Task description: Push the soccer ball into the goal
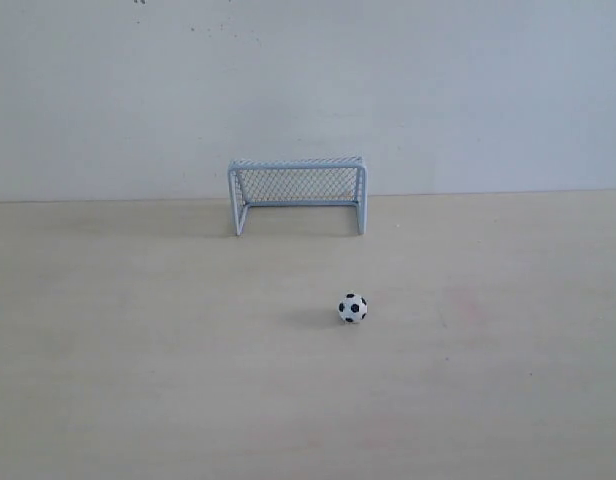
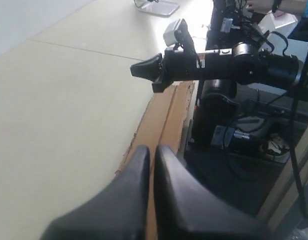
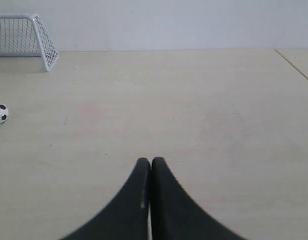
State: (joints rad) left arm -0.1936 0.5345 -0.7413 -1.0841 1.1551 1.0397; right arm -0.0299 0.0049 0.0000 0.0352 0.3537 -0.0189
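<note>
Task not started, as far as I can see. The soccer ball (image 1: 353, 308) sits on the bare desk (image 1: 138, 350), well apart from the goal (image 1: 297, 183), out in front of its mouth and roughly in line with its right post in the exterior view. The goal stands upright at the back by the wall (image 1: 308, 80), nothing inside it. Neither arm shows in the exterior view. The right gripper (image 3: 151, 162) is clenched, fingers together, holding nothing, and its camera sees ball and goal off to one side. The left gripper (image 2: 152, 149) is also clenched and empty, at the desk edge. Everything is left to do: the approach, the contact and the push.
</note>
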